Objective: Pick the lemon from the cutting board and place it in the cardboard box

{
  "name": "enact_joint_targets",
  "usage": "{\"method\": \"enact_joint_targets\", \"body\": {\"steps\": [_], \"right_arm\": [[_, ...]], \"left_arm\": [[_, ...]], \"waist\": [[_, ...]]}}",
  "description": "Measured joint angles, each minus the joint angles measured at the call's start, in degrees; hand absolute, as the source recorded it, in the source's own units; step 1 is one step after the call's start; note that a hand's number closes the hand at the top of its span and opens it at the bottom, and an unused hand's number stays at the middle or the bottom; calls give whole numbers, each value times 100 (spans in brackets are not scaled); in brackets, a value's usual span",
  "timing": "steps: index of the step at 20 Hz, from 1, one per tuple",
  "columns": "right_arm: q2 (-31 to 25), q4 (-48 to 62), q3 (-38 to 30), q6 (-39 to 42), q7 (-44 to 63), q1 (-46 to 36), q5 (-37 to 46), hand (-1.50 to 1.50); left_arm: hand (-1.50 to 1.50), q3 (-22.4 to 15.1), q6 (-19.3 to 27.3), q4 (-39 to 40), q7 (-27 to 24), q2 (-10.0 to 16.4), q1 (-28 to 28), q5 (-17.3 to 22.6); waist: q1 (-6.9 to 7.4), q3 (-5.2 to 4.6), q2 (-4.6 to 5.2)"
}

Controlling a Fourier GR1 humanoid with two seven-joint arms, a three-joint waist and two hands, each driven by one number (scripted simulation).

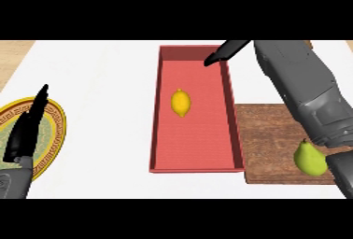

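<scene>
The yellow lemon (180,102) lies on the floor of the long red box (165,154), a little above its middle. My right hand (225,52) hovers over the box's upper right corner, fingers straight and holding nothing, apart from the lemon. Its grey forearm crosses the wooden cutting board (265,140) at the right. My left hand (27,128) rests open at the lower left, fingers pointing up, over a plate.
A green pear (309,158) stands on the cutting board's lower right part, next to my right forearm. A gold-rimmed patterned plate (55,116) lies at the left edge under my left hand. The counter top is white.
</scene>
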Motion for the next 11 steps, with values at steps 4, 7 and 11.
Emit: {"method": "enact_joint_targets", "body": {"steps": [4,7,11], "right_arm": [[-584,218,-72,345,-177,44,29,-150],[-984,297,-52,546,-299,106,106,-150],[-1419,295,55,714,-384,244,263,-150]], "left_arm": [[0,-41,-23,-47,74,-27,-93,-18],[0,-62,-32,-43,78,-45,-141,-32],[0,-81,-61,-123,106,-15,-156,-57]], "waist": [[58,5,41],[114,10,77],[173,17,103]]}}
